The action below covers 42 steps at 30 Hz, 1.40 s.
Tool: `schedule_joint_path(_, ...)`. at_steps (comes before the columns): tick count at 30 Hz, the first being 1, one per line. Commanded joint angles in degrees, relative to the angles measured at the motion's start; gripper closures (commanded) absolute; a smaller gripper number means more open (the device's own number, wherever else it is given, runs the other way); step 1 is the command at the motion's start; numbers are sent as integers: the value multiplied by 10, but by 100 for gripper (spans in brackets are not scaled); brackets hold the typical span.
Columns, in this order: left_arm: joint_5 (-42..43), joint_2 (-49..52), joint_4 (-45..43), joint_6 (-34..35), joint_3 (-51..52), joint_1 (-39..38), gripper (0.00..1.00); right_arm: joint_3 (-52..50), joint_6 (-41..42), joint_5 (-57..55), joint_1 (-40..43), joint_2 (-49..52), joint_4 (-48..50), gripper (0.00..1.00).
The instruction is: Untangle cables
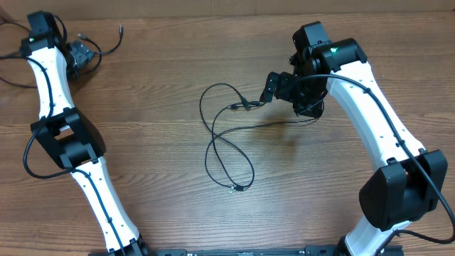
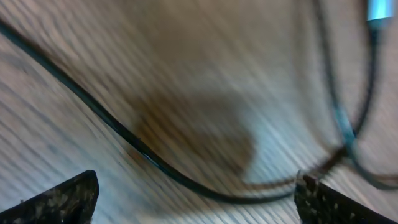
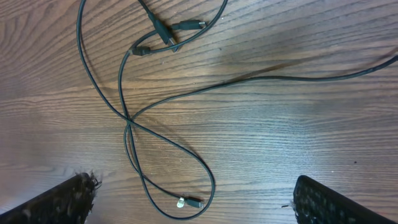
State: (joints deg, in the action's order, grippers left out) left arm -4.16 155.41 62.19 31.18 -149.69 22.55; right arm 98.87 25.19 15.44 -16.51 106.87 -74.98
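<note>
Thin black cables (image 1: 213, 139) lie in loose crossed loops at the table's middle. Plugs meet at the upper end (image 1: 242, 105), and a silver-tipped plug (image 1: 238, 188) lies at the lower end. My right gripper (image 1: 266, 94) hovers open just right of the upper plugs. In the right wrist view the loops (image 3: 129, 122) and silver-tipped plug (image 3: 188, 201) lie between my wide-apart fingers (image 3: 56, 202). My left gripper (image 1: 79, 55) is open at the far left over a separate cable (image 1: 106, 46). That cable (image 2: 155, 163) arcs, blurred, between its fingertips (image 2: 62, 199).
The wooden table (image 1: 320, 206) carries only the cables. One strand (image 1: 284, 122) runs right, passing under my right gripper. Thicker black arm wiring (image 1: 8, 53) trails at the far left edge. Both arm bases stand at the near edge.
</note>
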Motion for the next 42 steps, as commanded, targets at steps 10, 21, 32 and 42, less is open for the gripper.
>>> schedule_joint_path(10, 6, 39, -10, 52, -5, -3, 64, -3, -2, -6, 0, -13, 3, 0)
schedule_joint_path(21, 242, 38, -5, 182, -62, -8, 96, -3, -2, -6, 0, -13, 2, 0)
schedule_joint_path(32, 247, 38, 71, 174, -152, -8, 0, -3, -2, -21, 0, -13, 3, 0)
schedule_joint_path(42, 540, 38, 181, -164, -270, -65, 0, -3, 4, -54, 20, -13, 61, 0)
